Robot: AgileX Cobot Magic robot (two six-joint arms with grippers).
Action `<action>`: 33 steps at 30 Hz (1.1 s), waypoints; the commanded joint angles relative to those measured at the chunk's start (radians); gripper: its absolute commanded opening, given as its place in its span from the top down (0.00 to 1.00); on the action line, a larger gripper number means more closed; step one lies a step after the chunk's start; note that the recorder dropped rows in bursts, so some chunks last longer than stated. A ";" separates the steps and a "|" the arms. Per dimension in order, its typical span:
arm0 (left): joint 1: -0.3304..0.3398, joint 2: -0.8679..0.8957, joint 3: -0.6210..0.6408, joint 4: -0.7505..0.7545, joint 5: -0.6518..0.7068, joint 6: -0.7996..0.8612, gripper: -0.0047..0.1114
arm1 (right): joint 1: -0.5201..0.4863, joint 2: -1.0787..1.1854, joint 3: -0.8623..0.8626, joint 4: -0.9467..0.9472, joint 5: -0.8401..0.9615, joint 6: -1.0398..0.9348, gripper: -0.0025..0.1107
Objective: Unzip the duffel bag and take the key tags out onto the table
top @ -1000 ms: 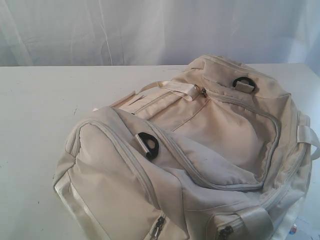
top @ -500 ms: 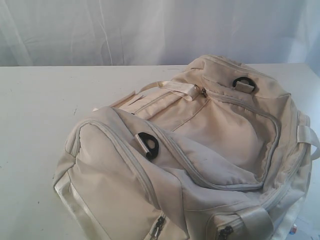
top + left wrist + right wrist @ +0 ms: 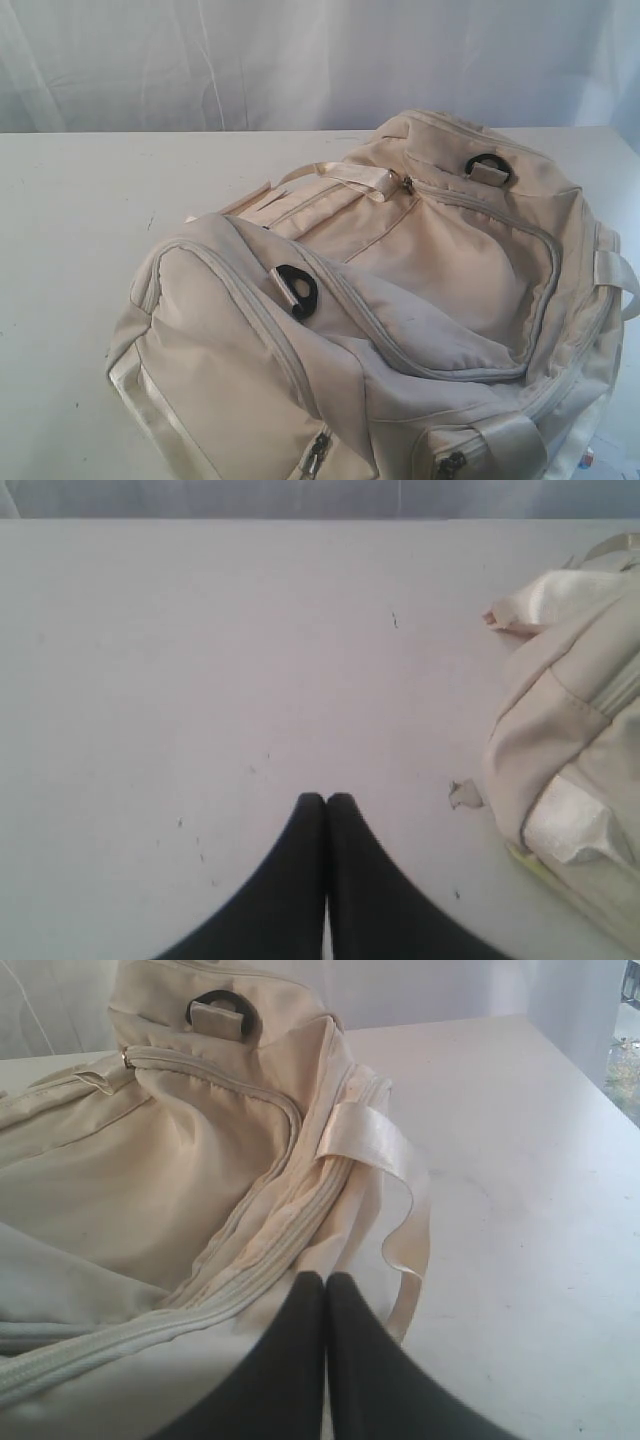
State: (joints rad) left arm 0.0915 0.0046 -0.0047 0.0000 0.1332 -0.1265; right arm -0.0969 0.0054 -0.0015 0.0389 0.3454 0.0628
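Note:
The cream duffel bag (image 3: 400,300) lies zipped up on the white table (image 3: 80,230), filling the middle and right of the exterior view. Its grey zipper pull (image 3: 407,184) sits near the far end, between two black D-rings (image 3: 296,290). The key tags are hidden. Neither arm shows in the exterior view. My left gripper (image 3: 326,798) is shut with nothing in it, over bare table beside one end of the bag (image 3: 570,760). My right gripper (image 3: 326,1278) is shut and holds nothing, hovering above the bag's side (image 3: 150,1180) close to a shiny strap loop (image 3: 375,1140).
A small chip or scrap (image 3: 463,794) lies on the table near the bag's end. Pale curtain (image 3: 300,60) hangs behind the table's far edge. Something small and coloured (image 3: 586,457) peeks out at the bag's near right corner.

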 commanded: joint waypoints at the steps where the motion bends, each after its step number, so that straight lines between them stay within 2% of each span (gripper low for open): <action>1: 0.001 -0.005 0.005 0.000 -0.177 -0.006 0.96 | -0.001 -0.005 0.002 -0.005 -0.003 0.001 0.98; 11: 0.001 -0.005 0.005 0.000 -0.754 -0.035 0.96 | -0.001 -0.005 0.002 -0.005 -0.003 0.001 0.98; 16: 0.001 -0.005 0.005 0.000 -0.815 -0.112 0.96 | -0.001 -0.005 0.002 -0.005 -0.003 0.001 0.98; 18: 0.001 -0.005 0.005 0.000 -0.801 -0.233 0.96 | -0.001 -0.005 0.002 -0.005 -0.003 0.001 0.98; 21: 0.001 -0.005 -0.053 -0.005 -0.711 -0.394 0.96 | -0.001 -0.005 0.002 -0.005 -0.003 0.001 0.98; 24: 0.001 0.029 -0.169 0.005 -0.553 -0.447 0.96 | -0.001 -0.005 0.002 -0.007 -0.003 0.001 0.98; 26: -0.007 0.069 -0.276 0.052 -0.415 -0.449 0.96 | -0.001 -0.005 0.002 -0.012 -0.008 0.001 0.98; 30: -0.051 0.194 -0.497 0.197 0.012 -0.437 0.96 | -0.001 -0.005 0.002 -0.012 -0.049 0.001 0.98; 33: -0.108 0.293 -0.617 0.173 0.224 -0.296 0.96 | -0.001 -0.005 0.002 -0.012 -0.090 0.001 0.98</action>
State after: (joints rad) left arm 0.0294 0.2233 -0.5375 0.1746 0.1568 -0.5177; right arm -0.0969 0.0054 -0.0015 0.0372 0.3002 0.0643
